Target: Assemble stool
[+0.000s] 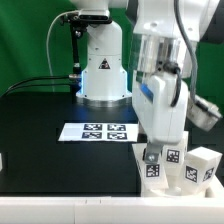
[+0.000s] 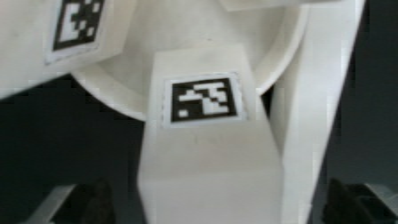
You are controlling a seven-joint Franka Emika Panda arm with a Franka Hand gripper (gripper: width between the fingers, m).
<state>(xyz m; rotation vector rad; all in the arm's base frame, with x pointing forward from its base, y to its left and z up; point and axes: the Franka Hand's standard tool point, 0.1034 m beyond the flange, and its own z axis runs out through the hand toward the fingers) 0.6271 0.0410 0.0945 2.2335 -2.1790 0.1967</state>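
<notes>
The white stool [image 1: 172,165] stands at the exterior view's lower right, with tagged chunky legs showing. My gripper [image 1: 163,143] is lowered right onto it, and its near finger shows below the hand. In the wrist view a tagged leg [image 2: 205,130] runs from the round seat [image 2: 134,75] down between the two dark fingers [image 2: 80,205]. The gripper [image 2: 222,208] looks open, with a dark gap between that finger and the leg. Another tagged leg [image 2: 80,30] and a third leg [image 2: 317,110] lie on either side.
The marker board [image 1: 96,131] lies on the black table in front of the robot base [image 1: 103,70]. A green backdrop stands behind. The table's white front edge [image 1: 70,205] runs close below the stool.
</notes>
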